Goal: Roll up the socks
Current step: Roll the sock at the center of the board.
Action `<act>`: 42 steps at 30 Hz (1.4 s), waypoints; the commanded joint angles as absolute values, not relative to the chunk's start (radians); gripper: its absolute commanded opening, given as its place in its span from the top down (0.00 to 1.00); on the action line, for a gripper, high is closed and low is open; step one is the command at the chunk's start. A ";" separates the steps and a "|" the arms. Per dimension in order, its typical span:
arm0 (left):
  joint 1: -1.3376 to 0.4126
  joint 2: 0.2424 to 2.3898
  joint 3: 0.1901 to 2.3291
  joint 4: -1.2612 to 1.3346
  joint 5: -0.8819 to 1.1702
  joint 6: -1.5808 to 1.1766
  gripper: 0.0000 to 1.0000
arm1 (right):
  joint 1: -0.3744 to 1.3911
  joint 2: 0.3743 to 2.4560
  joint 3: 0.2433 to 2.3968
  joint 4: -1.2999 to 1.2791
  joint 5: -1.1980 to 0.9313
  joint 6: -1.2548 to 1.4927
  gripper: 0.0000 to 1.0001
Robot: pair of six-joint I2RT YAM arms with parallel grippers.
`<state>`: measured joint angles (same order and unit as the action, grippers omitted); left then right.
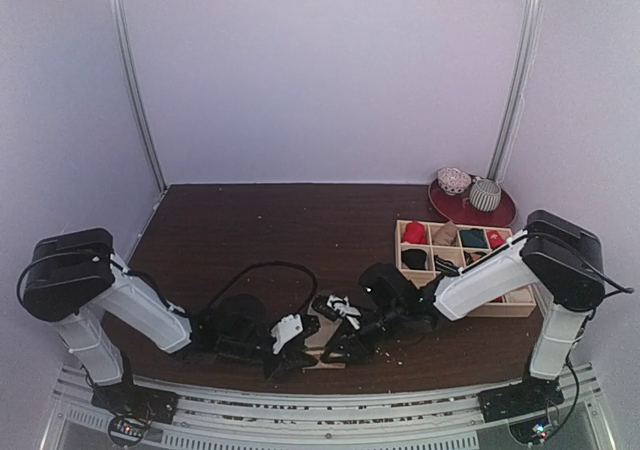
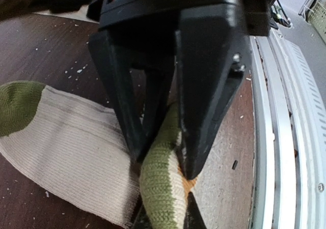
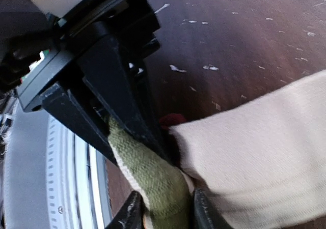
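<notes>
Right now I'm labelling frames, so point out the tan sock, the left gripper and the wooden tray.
tan sock (image 2: 66, 152): left wrist view, ribbed tan body.
left gripper (image 2: 163, 163): left wrist view, midway between fingertips.
wooden tray (image 1: 505, 309): top view, near rim.

Enclosure: pale lavender back wall (image 1: 330, 70), left wall (image 1: 50, 120) and right wall (image 1: 600, 90) the same. Metal posts (image 1: 135, 80) stand in both rear corners. Dark brown wood-grain table (image 1: 290, 225), flecked with white specks (image 3: 209, 67). Ribbed aluminium rail (image 1: 330, 425) along near edge. Light even, diffuse.
</notes>
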<state>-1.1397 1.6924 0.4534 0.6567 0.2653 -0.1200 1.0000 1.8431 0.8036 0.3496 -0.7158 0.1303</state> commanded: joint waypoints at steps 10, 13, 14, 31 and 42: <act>-1.048 1.794 0.475 0.476 0.500 -0.412 1.00 | 1.377 1.520 0.484 0.624 0.288 -0.337 0.43; -1.046 1.827 0.490 0.476 0.531 -0.417 1.00 | 1.422 1.616 0.545 0.591 0.341 -0.409 0.39; -1.046 1.834 0.494 0.478 0.537 -0.418 1.00 | 1.431 1.649 0.574 0.566 0.358 -0.425 0.39; -1.031 1.760 0.496 0.452 0.535 -0.345 0.87 | 1.381 1.784 0.665 0.406 0.234 -0.244 0.79; -1.042 1.431 0.419 0.633 0.069 0.013 0.66 | 1.235 1.829 0.746 0.250 -0.308 0.036 0.80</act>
